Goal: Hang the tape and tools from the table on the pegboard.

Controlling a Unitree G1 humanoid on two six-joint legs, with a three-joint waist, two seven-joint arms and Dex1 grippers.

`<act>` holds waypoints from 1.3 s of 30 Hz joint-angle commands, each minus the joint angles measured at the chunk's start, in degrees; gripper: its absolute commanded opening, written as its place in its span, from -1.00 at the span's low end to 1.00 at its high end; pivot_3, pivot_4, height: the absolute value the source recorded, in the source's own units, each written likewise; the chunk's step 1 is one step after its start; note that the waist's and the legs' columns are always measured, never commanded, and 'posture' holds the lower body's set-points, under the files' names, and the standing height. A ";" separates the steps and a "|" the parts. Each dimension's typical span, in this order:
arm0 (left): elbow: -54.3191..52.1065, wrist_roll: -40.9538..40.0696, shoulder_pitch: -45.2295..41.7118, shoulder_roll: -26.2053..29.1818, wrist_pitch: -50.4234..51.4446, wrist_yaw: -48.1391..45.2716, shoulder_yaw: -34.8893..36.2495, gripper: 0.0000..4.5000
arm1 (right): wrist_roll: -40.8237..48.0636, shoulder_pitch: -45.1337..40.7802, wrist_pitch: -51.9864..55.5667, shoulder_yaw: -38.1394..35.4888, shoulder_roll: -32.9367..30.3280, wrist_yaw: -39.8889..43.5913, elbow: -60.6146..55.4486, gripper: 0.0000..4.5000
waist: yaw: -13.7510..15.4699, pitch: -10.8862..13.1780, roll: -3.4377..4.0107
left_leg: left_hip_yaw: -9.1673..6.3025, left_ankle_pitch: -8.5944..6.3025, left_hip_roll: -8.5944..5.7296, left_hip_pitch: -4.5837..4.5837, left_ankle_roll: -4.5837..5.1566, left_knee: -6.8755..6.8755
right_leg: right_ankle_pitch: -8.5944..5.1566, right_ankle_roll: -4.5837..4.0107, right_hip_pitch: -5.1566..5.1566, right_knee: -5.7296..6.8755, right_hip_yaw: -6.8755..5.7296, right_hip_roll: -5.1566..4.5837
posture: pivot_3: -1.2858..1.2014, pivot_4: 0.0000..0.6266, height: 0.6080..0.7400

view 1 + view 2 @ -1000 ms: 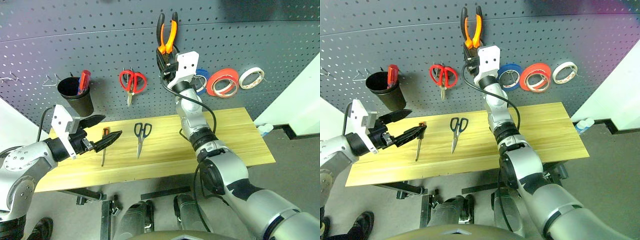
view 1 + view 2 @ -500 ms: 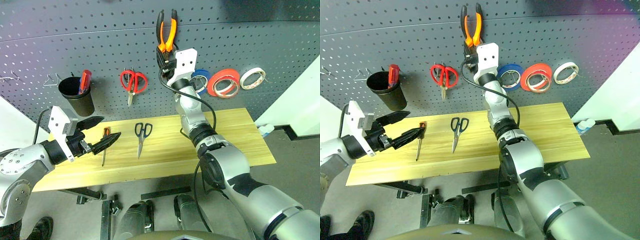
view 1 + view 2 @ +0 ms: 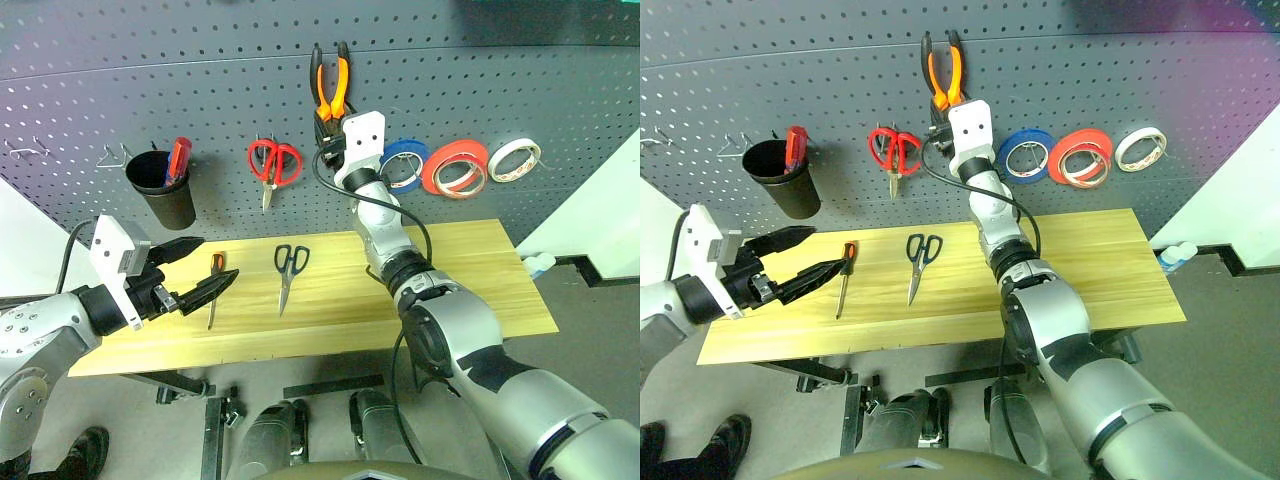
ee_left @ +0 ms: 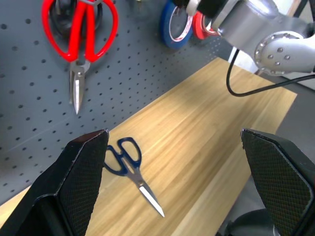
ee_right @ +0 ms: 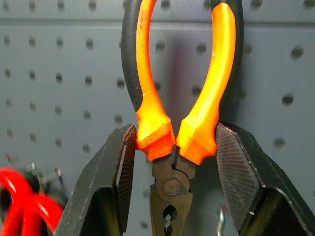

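High on the dark grey pegboard [image 3: 500,70], my right gripper [image 3: 328,125] is shut on the pliers [image 3: 332,80]. Its fingers [image 5: 123,162] press the orange-and-black handles [image 5: 147,73] just above the pivot, handles up. The red-orange tape [image 3: 455,165] hangs on the board to the right. On the yellow table [image 3: 470,270] lie the dark-handled scissors [image 3: 288,268] and the slim screwdriver [image 3: 213,290]. My left gripper [image 3: 218,259] hovers open over the table's left part, beside the screwdriver, with nothing between its fingers. The scissors [image 4: 129,164] show between them in the left wrist view.
A black cup [image 3: 162,190] holding a red-handled tool [image 3: 178,158] hangs at the left of the board, with bare wire hooks [image 3: 110,155] beside it. Red scissors [image 3: 272,165], a blue roll [image 3: 405,163] and a white roll [image 3: 515,158] also hang there.
The whole picture has shifted a little as the camera moved. My right gripper has moved the pliers a little down the board; my left gripper and the tools on the table roughly keep their places.
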 commanded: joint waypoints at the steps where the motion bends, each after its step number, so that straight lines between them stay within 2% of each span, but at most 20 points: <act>1: -1.96 -1.32 0.26 0.90 0.00 0.36 2.62 1.00 | -0.75 -1.41 -1.68 0.19 -1.06 -1.19 -0.77 -0.08 | 0.01 0.00 0.00 | 0.00 0.00 0.00 0.00 0.00 0.00 | 0.00 -0.01 0.00 0.00 0.00 0.00 | 0.03 -0.52 1.00; 19: -2.40 -2.68 0.19 2.09 0.97 0.75 3.28 1.00 | -2.46 1.30 -0.63 1.23 -2.19 -2.83 0.62 -0.08 | 1.01 0.02 -0.01 | -0.02 0.00 0.01 0.02 0.01 -0.03 | -0.03 -0.05 0.02 -0.02 -0.02 0.00 | 0.03 -0.50 1.00; 27: -2.95 -3.08 0.56 1.85 0.93 1.53 3.22 1.00 | -1.12 1.95 0.72 0.40 -2.09 -0.28 1.33 -0.08 | 1.36 0.04 -0.01 | -0.03 0.00 0.01 0.02 0.01 -0.02 | -0.05 -0.09 0.06 -0.05 -0.04 0.00 | 0.03 -0.48 1.00; 28: -3.03 -3.17 0.60 1.84 0.95 1.63 3.26 1.00 | -1.10 1.97 0.70 0.36 -2.12 -0.15 1.36 0.25 | 1.35 0.04 -0.01 | -0.03 0.00 0.01 0.02 0.01 -0.02 | -0.05 -0.09 0.06 -0.05 -0.04 0.00 | 0.03 -0.48 1.00; 33: -3.32 -3.52 0.82 1.80 1.07 2.09 3.44 1.00 | -2.11 1.83 0.84 1.01 -2.37 -1.15 1.27 0.96 | 1.34 0.05 -0.01 | -0.05 -0.01 0.01 0.03 0.01 -0.05 | -0.06 -0.10 0.06 -0.06 -0.05 0.00 | 0.04 -0.47 1.00; 39: -3.40 -3.60 0.92 1.86 1.10 2.36 3.42 1.00 | -2.67 1.84 0.60 1.42 -2.47 -2.20 1.13 0.99 | 1.35 0.07 -0.02 | -0.05 -0.01 0.01 0.03 0.01 -0.05 | -0.11 -0.18 0.07 -0.08 -0.05 0.00 | 0.04 -0.47 1.00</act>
